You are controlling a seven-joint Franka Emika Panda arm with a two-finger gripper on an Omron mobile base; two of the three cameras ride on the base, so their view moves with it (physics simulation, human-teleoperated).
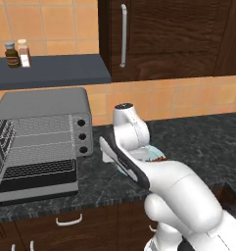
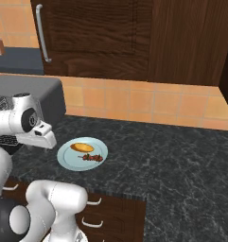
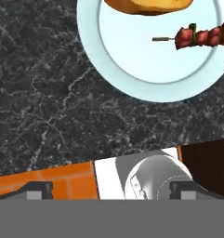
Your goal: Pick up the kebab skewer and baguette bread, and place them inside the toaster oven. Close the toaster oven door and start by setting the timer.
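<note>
2 foods, bread (image 2: pixel 82 147) and skewer (image 2: pixel 92 157), lie side by side on the plate (image 2: pixel 68 158) right of the oven (image 1: pixel 41 125), whose door (image 1: pixel 36 184) hangs down. Gripper (image 3: pixel 111 190) fingers spread wide, empty, above the counter (image 2: pixel 172 156).

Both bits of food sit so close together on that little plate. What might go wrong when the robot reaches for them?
1. The kebab skewer lies right beside the baguette bread on the plate; the wide-open jaws might nudge one while taking the other.
2. The skewer is thin and flat, so it may slip.
3. The toaster oven door hangs open near the plate; the arm could clip it.
</note>
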